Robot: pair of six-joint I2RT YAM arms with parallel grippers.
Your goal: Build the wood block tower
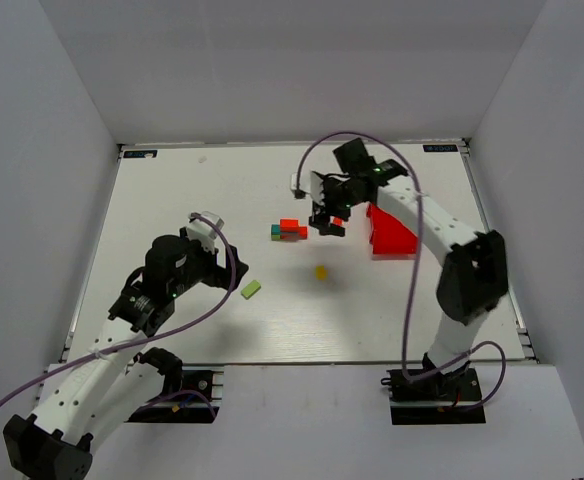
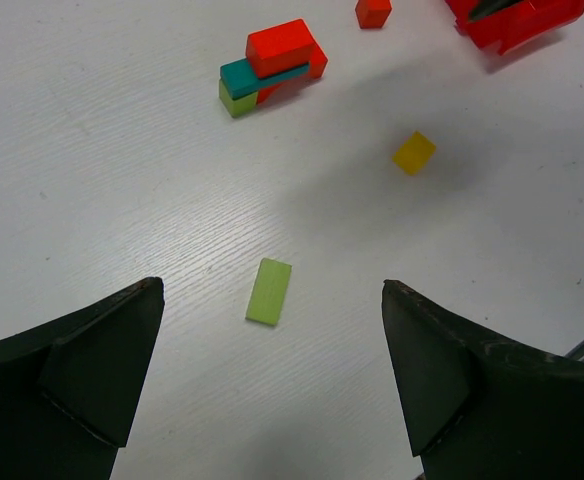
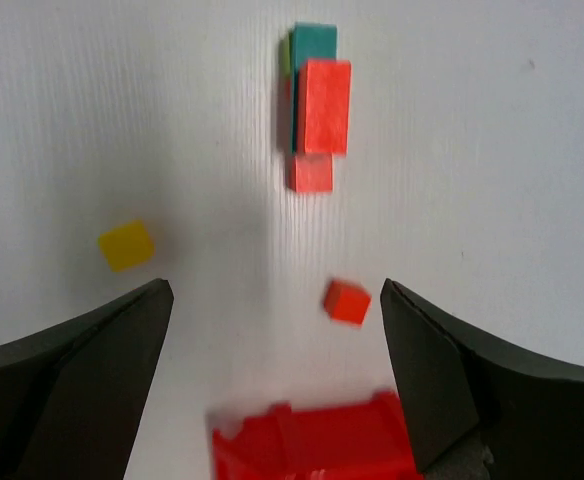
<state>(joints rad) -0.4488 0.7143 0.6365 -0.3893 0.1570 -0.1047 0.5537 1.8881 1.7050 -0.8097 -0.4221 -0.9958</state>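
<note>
The wood block tower [image 1: 288, 230] is a low stack near the table's middle: a red bar on a teal bar, with lime and red blocks under them. It also shows in the left wrist view [image 2: 272, 65] and the right wrist view [image 3: 317, 100]. My right gripper [image 1: 328, 225] is open and empty, just right of the tower, between it and the red bin. A loose orange cube [image 3: 347, 301] lies on the table between its jaws [image 3: 277, 287]. A yellow cube [image 1: 320, 271] lies alone. My left gripper [image 2: 272, 285] is open and empty above a flat lime bar [image 2: 269, 291].
A red plastic bin [image 1: 390, 232] stands right of the right gripper, and its edge shows in the right wrist view [image 3: 312, 440]. The yellow cube [image 2: 414, 152] lies between the lime bar [image 1: 251, 289] and the bin. White walls enclose the table.
</note>
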